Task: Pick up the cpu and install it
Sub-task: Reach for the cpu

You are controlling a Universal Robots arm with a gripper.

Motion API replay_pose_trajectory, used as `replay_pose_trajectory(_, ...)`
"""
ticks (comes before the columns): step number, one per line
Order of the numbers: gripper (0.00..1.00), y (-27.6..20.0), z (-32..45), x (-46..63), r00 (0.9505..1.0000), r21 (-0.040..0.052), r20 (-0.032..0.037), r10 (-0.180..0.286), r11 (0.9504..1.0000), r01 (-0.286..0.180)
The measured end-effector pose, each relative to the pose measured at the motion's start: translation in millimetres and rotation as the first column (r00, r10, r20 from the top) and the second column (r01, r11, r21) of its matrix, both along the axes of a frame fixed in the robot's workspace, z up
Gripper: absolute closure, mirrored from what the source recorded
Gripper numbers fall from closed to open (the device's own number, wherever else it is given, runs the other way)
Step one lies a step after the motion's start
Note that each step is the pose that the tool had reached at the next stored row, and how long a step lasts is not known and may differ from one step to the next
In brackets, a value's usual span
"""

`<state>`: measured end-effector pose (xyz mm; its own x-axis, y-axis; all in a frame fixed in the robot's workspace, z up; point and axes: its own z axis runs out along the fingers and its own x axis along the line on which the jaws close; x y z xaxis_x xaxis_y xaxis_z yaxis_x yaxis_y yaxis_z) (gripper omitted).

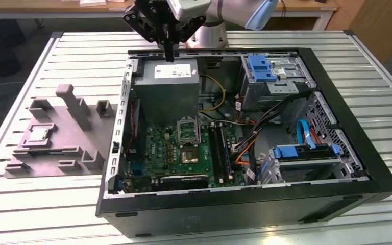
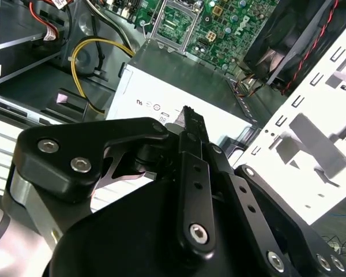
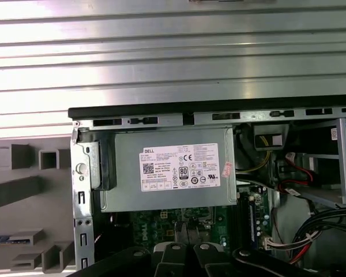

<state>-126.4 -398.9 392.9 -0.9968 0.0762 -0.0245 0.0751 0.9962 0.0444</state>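
The cpu (image 1: pixel 38 133) is a small pale square lying flat in a recess of the grey moulded fixture (image 1: pixel 67 153), at the exterior view's left, outside the computer case. My gripper (image 1: pixel 169 56) hangs over the far end of the open case, just above the grey power-supply box (image 1: pixel 172 71). It is well away from the cpu. Its black fingers (image 2: pixel 190 124) are pressed together with nothing between them, and their tips (image 3: pixel 187 231) point down at the power-supply box. The dark socket frame (image 1: pixel 186 153) sits on the green motherboard (image 1: pixel 158 148); in the second wrist view the socket (image 2: pixel 176 20) lies beyond the power-supply box (image 2: pixel 179 81).
The black computer case (image 1: pixel 250 204) lies open on a slatted metal table (image 1: pixel 32 204). Inside it are blue drive brackets (image 1: pixel 261 66), cable bundles (image 1: pixel 250 132) and a yellow wire (image 2: pixel 83 63). A fan (image 2: pixel 288 40) sits by the case wall. The fixture (image 3: pixel 23 190) has upright blocks.
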Motion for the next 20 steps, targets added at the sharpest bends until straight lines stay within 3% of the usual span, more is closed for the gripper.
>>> replay_pose_trajectory(7, 0.89, 0.0, -0.1, -1.7, 1.0, 0.0, 0.0, 0.0, 1.0, 0.0)
replay_pose_trajectory(8, 0.89, 0.0, -1.5, -13.8, 1.0, -0.0001, 0.0, 0.0, 1.0, 0.0)
replay_pose_trajectory(9, 0.89, 0.0, -2.7, -16.8, 1.0, 0.0, 0.0, 0.0, 1.0, 0.0)
replay_pose_trajectory(20, 0.89, 0.0, -3.0, -22.3, 1.0, 0.0, 0.0, 0.0, 1.0, 0.0)
